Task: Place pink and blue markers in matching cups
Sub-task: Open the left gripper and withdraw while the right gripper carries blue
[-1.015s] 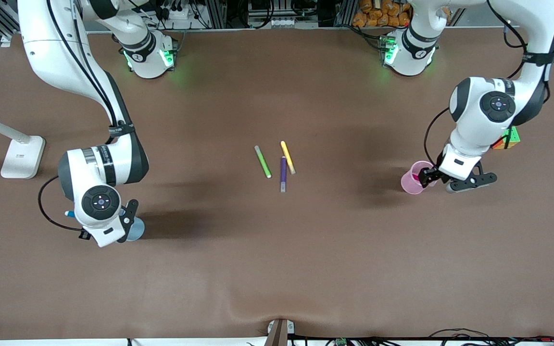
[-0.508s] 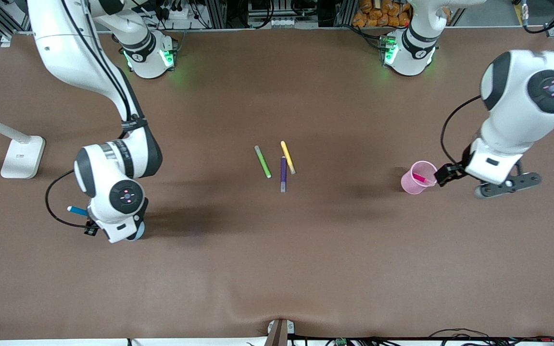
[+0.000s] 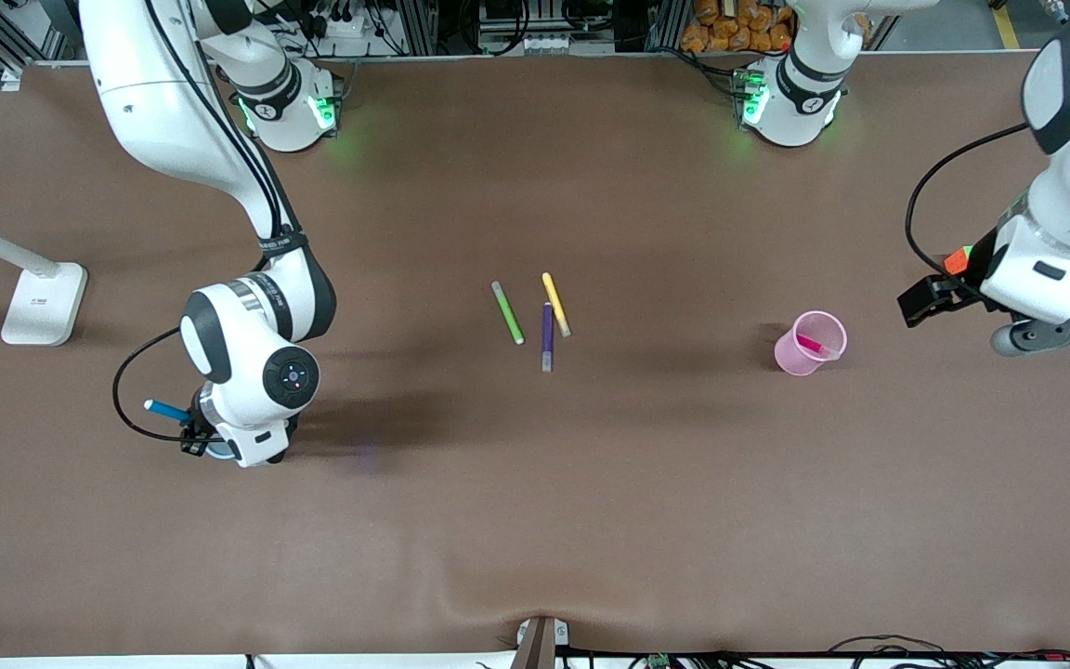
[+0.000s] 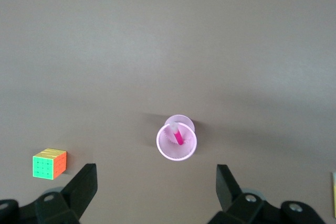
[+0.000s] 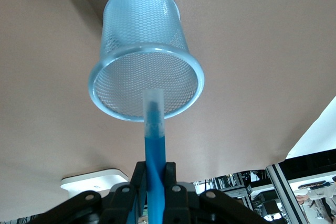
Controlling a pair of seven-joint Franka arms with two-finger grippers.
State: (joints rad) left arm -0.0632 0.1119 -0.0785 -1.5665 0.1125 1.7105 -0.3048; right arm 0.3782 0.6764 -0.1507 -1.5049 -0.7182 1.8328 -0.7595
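The pale pink cup [image 3: 809, 343] stands upright toward the left arm's end of the table with the pink marker [image 3: 812, 345] leaning inside it; both show in the left wrist view, cup [image 4: 177, 148] and marker [image 4: 178, 136]. My left gripper [image 3: 927, 302] [image 4: 156, 192] is open and empty, raised above the table beside the cup. My right gripper [image 5: 154, 179] is shut on the blue marker [image 5: 154, 145], whose pale tip sits at the rim of the pale blue cup [image 5: 144, 77]. In the front view the right gripper [image 3: 196, 437] hides most of that cup [image 3: 217, 452]; the marker [image 3: 163, 409] sticks out.
Green [image 3: 507, 313], yellow [image 3: 555, 304] and dark purple [image 3: 547, 336] markers lie at the table's middle. A colour cube [image 4: 50, 163] sits near the pink cup at the left arm's end. A white lamp base [image 3: 43, 302] stands at the right arm's end.
My left gripper has lifted away from the pink cup toward the left arm's end, leaving the pink marker inside. My right gripper has turned slightly by the blue cup, still holding the blue marker.
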